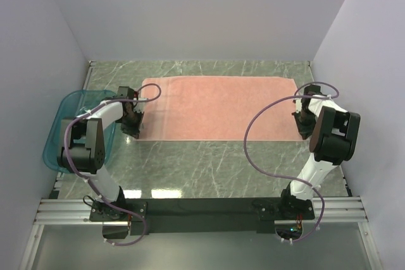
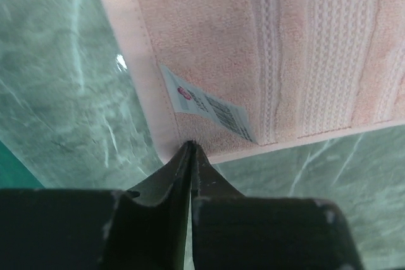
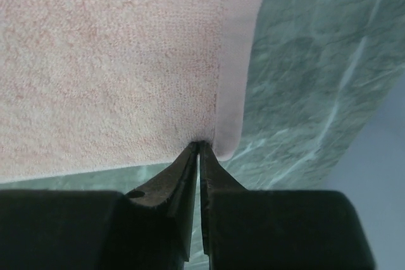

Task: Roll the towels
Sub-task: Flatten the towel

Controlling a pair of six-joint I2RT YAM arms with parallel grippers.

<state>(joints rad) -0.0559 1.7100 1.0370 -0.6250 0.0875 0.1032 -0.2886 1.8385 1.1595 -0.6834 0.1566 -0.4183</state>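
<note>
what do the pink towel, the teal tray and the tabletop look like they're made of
The towel looks like cotton terry: matte pile with ribbed bands and a flat hem. The tray seems to be glossy translucent plastic, since the surface beneath shows through its teal wall. The tabletop is smooth green with white veins and a faint sheen; real marble or printed laminate, I cannot tell.

Closed pincer (image 2: 190, 147) on towel (image 2: 253, 42) corner

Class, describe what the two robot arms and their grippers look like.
Both the left arm and right arm have white links with bulky black joint housings. A purple cable loops alongside each. The fingers are dark and taper to points.
</note>
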